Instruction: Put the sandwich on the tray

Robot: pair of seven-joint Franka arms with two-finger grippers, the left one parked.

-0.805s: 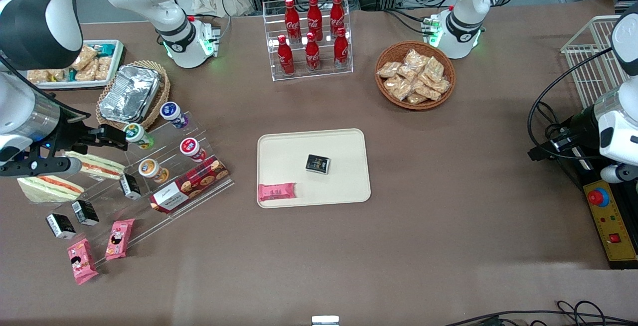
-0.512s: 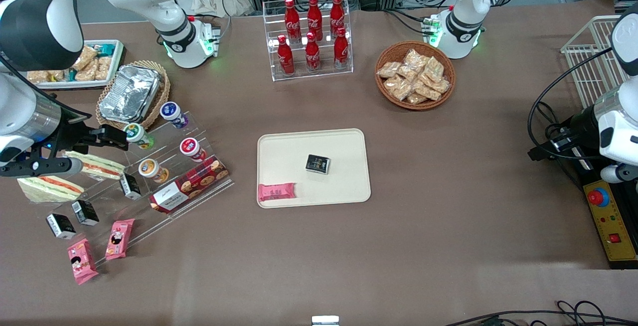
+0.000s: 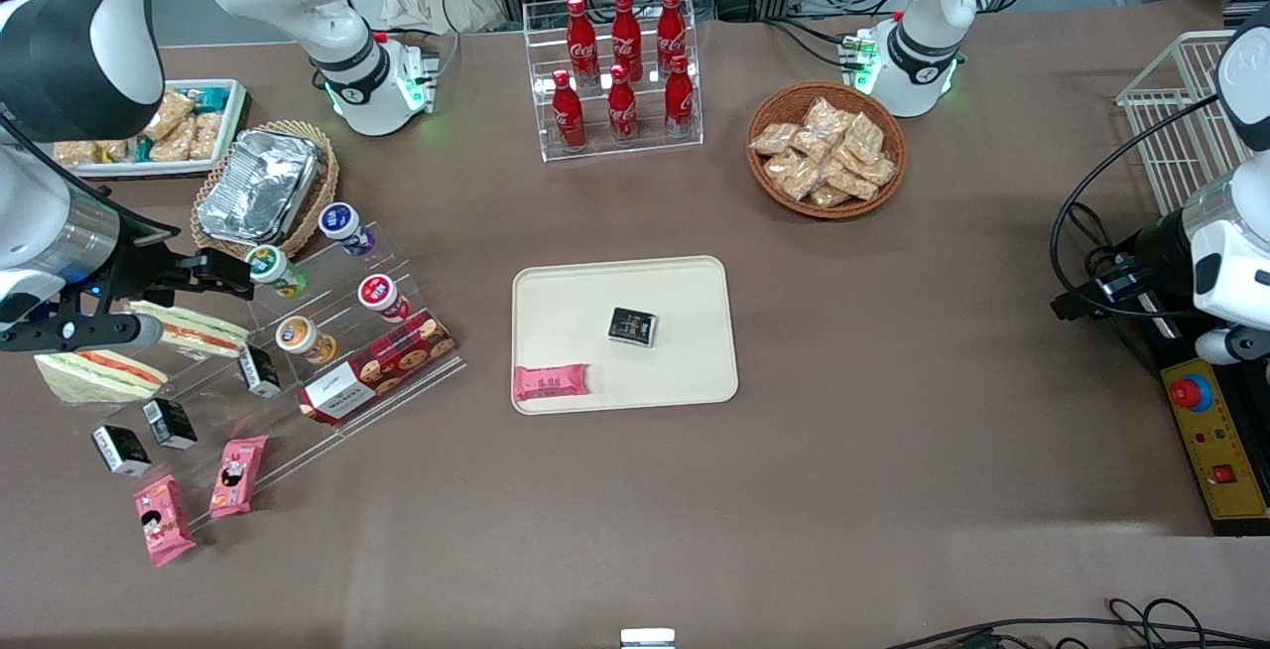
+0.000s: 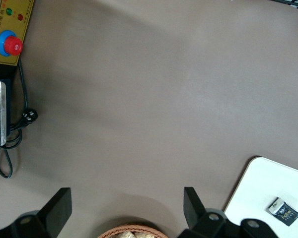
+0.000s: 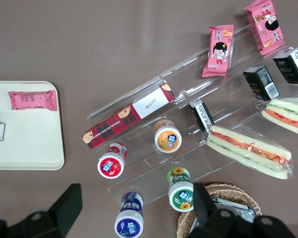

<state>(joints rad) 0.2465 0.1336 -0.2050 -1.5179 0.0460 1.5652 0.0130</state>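
Two wrapped wedge sandwiches lie at the working arm's end of the table. One sandwich rests on the clear acrylic step rack. The second lies beside the rack, partly hidden by my arm. Both show in the right wrist view. The cream tray sits mid-table, also in the right wrist view, holding a pink snack bar and a small black box. My right gripper is open and empty, hovering above the rack's yoghurt cups, beside the sandwiches.
The rack holds yoghurt cups, a cookie box, black boxes and pink packets. A foil container in a wicker basket and a white snack tray stand farther back. A cola rack and a snack basket are farthest.
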